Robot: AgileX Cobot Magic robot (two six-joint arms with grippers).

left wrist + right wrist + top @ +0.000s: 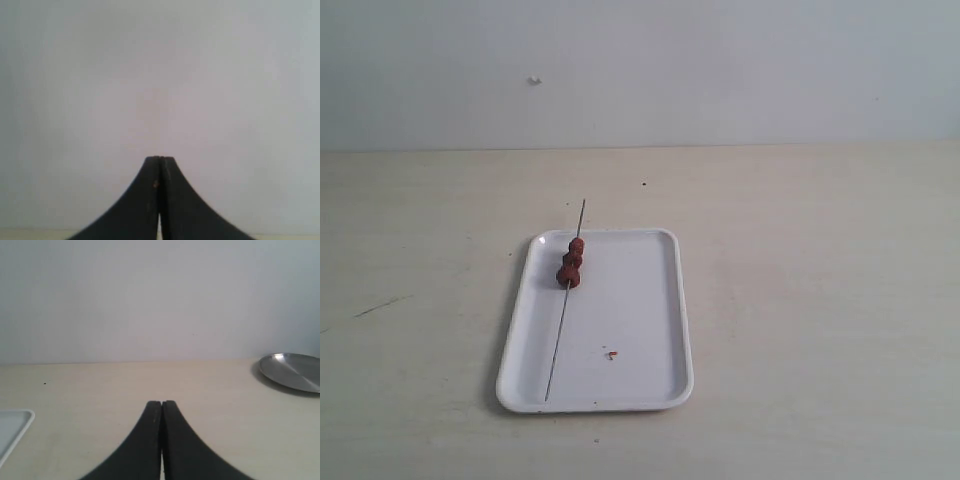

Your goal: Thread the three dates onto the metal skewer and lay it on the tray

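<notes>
The white tray lies on the table in the exterior view. On its left part lies the thin metal skewer, its far tip sticking out past the tray's far rim. The three dates sit threaded on it in a row near the far end. Neither arm shows in the exterior view. My left gripper is shut with nothing in it and faces a blank wall. My right gripper is shut and empty too, above the table, with a corner of the tray off to one side.
A tiny reddish crumb lies on the tray near its front. A round metal plate sits on the table in the right wrist view. A pale wall rises behind the table.
</notes>
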